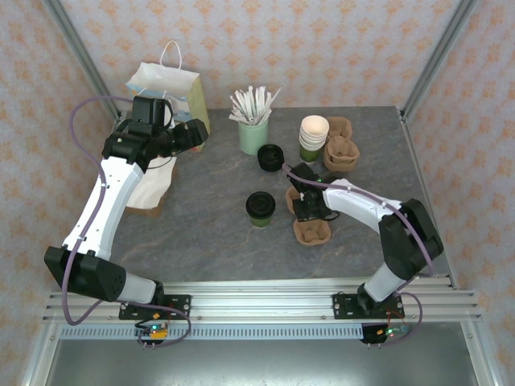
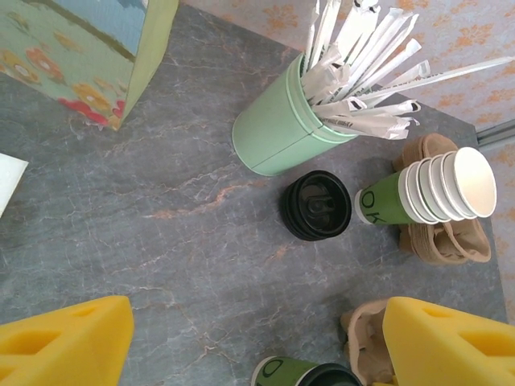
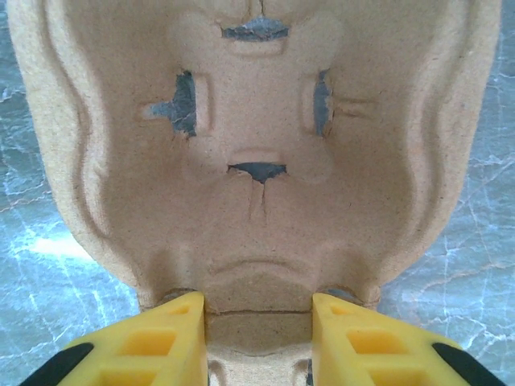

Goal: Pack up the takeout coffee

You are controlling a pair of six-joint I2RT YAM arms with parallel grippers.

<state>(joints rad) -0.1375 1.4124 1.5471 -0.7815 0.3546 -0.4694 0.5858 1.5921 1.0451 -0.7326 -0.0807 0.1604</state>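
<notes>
**A:** Which way is the takeout coffee (image 1: 261,207) lying from the right gripper (image 3: 257,320)?

**B:** It is standing upright on the table (image 1: 209,229), black lid up, just left of that gripper. It is also just beside the pulp carrier (image 1: 312,233) that the gripper is hanging over. A stack of loose black lids is sitting farther back, near the mug of sticks (image 1: 253,135).

**A:** So which arm is sitting nearer?

**B:** The right one, plainly. The left gripper (image 2: 257,322) is hovering at the far left by the gift bag (image 1: 165,88), well apart from the cup and the loose lids.

**A:** And the jaws?

**B:** The left ones are gaping wide with nothing between them. The right ones are narrowed around the carrier's waist, with pulp filling the gap (a pinch, I am judging).

**A:** What is each camera giving us?

**B:** The right wrist view is showing the contact at the waist and the slotted well beyond it, which the wrist is hiding from overhead. The overhead view is giving the cup's leftward offset. The left wrist view is catching the black lids and the green side of the near cup.
</notes>
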